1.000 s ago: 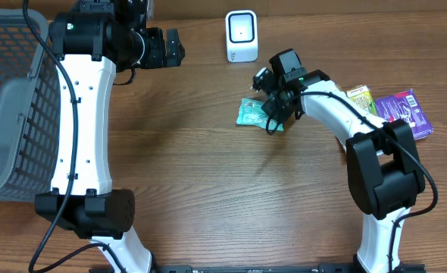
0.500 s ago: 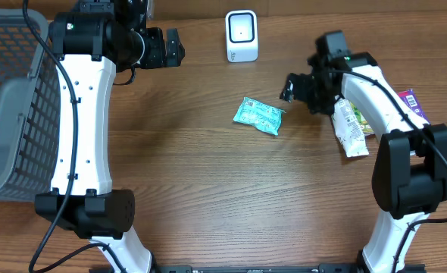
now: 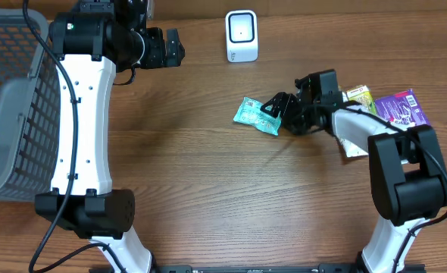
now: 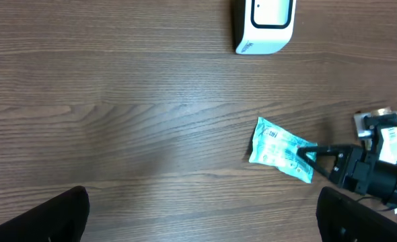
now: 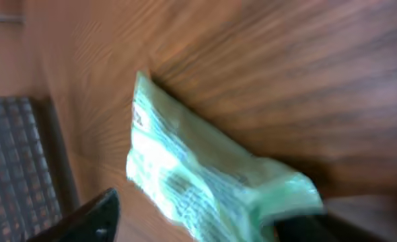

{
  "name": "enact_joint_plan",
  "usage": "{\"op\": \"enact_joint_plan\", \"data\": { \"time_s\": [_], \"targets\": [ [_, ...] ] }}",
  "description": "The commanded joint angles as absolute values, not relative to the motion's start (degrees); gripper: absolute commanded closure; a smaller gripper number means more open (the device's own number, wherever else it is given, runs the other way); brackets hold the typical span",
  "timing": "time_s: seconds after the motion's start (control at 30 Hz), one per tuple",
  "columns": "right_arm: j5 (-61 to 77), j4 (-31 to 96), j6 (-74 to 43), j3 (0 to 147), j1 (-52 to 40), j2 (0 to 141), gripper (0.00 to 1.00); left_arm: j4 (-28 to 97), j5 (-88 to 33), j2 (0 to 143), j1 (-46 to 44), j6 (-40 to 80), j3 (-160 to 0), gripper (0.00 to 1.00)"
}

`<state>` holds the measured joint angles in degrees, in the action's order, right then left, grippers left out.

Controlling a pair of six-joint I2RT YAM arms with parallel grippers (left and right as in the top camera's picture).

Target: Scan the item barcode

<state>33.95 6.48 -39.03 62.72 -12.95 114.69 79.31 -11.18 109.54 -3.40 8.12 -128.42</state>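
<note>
A brown wood-grain table (image 3: 208,174) carries a grey mesh basket (image 3: 11,91) at the left edge and a white, rounded scanner (image 3: 242,36) standing at the far side. The item, a flat teal packet (image 3: 250,114) of crinkled glossy film with printed text, lies on the bare wood in front of the scanner and well apart from it. Nothing has been presented for scanning yet. The right gripper (image 3: 274,115) sits low at the packet's right end, jaws apart on either side of it, with no clamp evident. The left gripper (image 3: 176,47) hangs high with its jaws wide apart and empty. Lifting, orienting the barcode and scanning are judged outstanding. Purple and yellow-green packets (image 3: 405,110) lie at the right.
</note>
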Motion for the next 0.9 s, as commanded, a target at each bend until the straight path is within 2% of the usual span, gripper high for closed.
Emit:
{"op": "enact_joint_plan", "data": {
  "time_s": [0.0, 0.07, 0.1, 0.17, 0.23, 0.3, 0.33, 0.47, 0.6, 0.67, 0.8, 0.87],
  "targets": [
    [30.7, 3.1, -45.1, 56.8, -14.6, 116.1, 0.33, 79.3, -11.4, 109.4, -3.8, 7.3, -129.1, 0.00],
    [30.1, 2.4, -45.0, 56.4, -14.6, 116.1, 0.41, 79.3, -11.5, 109.4, -3.8, 7.3, -129.1, 0.00],
    [29.7, 2.4, -45.0, 56.4, -14.6, 116.1, 0.52, 79.3, -11.5, 109.4, -3.8, 7.3, -129.1, 0.00],
    [29.0, 2.4, -45.0, 56.4, -14.6, 116.1, 0.67, 79.3, -11.5, 109.4, -3.8, 7.3, -129.1, 0.00],
    [29.0, 2.2, -45.0, 56.4, -14.7, 116.1, 0.73, 79.3, -11.4, 109.4, -3.8, 7.3, -129.1, 0.00],
    [29.8, 1.8, -45.0, 56.5, -14.7, 116.0, 0.91, 79.3, -11.5, 109.4, -3.8, 7.3, -129.1, 0.00],
    [30.8, 1.7, -44.6, 56.6, -14.7, 116.0, 0.96, 79.3, -11.5, 109.4, -3.8, 7.3, -129.1, 0.00],
    [36.2, 2.0, -37.9, 58.1, -13.8, 114.6, 0.96, 79.3, -11.4, 109.4, -3.8, 7.3, -129.1, 0.00],
    [39.0, 9.5, -27.9, 60.8, -12.5, 107.8, 0.96, 79.3, -11.5, 109.4, -3.8, 7.3, -129.1, 0.00],
    [42.9, 17.6, -19.0, 64.2, -11.7, 102.4, 0.96, 79.3, -11.5, 109.4, -3.8, 7.3, -129.1, 0.00],
    [42.3, 31.9, -7.8, 70.6, -11.2, 95.3, 0.96, 79.3, -11.5, 109.4, -3.8, 7.3, -129.1, 0.00],
    [42.0, 42.2, 1.7, 75.7, -11.2, 91.2, 0.96, 79.3, -11.5, 109.4, -3.8, 7.3, -129.1, 0.00]
  ]
}}
